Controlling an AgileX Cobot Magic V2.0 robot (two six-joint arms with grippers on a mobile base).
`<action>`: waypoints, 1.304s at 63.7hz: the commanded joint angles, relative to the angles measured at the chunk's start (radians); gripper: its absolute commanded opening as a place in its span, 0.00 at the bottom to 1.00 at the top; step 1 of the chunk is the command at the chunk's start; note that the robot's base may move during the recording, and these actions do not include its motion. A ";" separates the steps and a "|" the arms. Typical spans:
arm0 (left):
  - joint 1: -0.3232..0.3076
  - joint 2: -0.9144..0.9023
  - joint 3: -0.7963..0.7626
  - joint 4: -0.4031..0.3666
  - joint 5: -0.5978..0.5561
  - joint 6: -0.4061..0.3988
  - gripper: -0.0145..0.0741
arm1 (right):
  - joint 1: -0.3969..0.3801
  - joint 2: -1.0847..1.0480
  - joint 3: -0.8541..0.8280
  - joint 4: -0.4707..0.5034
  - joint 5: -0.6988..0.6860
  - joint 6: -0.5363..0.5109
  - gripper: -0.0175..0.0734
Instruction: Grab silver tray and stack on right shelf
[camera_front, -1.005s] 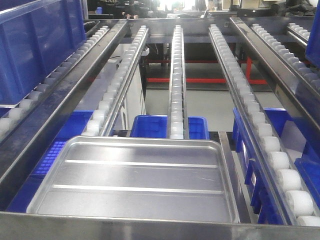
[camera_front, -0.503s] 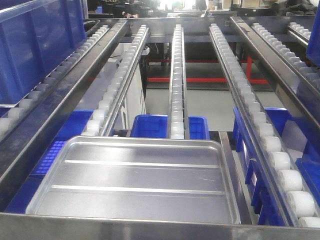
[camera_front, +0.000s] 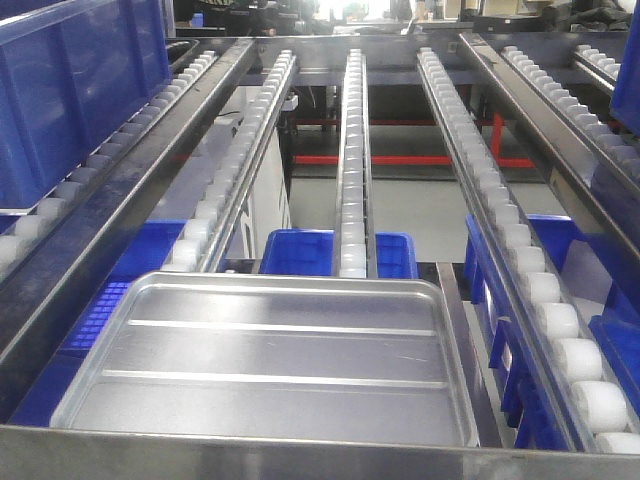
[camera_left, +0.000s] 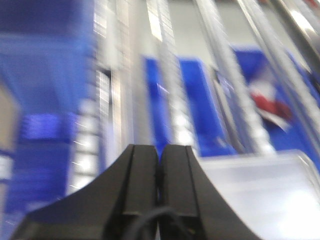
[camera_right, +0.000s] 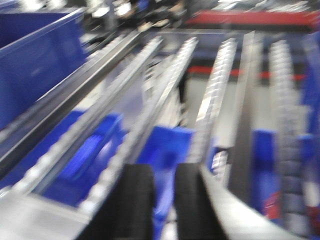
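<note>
The left tool (camera_left: 159, 170) is seen at the lower middle of the left wrist view. Its two black fingers (camera_left: 140, 175) are pressed together, with no gap, so it is closed and nothing is held in it. This view is much blurred. To the lower right of the tool a pale shiny surface is seen, which is the silver tray (camera_left: 260, 195); the tool is beside it, and it cannot be told whether they touch.

The right tool (camera_right: 164, 200) is seen at the bottom of the right wrist view. A narrow gap is left between its fingers (camera_right: 134, 200), and blue is seen through it, so it is slightly open and empty. This view is also blurred.

In the front view the silver tray (camera_front: 270, 365) is lying flat in the lower middle of the frame, with its two long ribs running from left to right. It is placed just behind a steel front bar (camera_front: 300, 458) at the bottom edge. Its far rim is met by the near ends of the roller tracks (camera_front: 350, 170), which run toward the top of the frame with open gaps between them. Small blue bins (camera_front: 300, 252) are seen below, through these gaps. A large blue crate (camera_front: 70, 90) is standing in the upper left.
</note>
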 joint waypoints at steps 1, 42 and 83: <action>-0.045 0.053 -0.040 -0.079 -0.048 0.028 0.36 | 0.092 0.079 -0.059 0.006 -0.074 -0.004 0.65; -0.438 0.473 -0.100 -0.172 -0.085 0.047 0.45 | 0.389 0.751 -0.253 0.205 0.087 0.050 0.72; -0.406 0.837 -0.317 0.373 0.200 -0.584 0.46 | 0.231 1.067 -0.415 0.163 0.306 0.200 0.64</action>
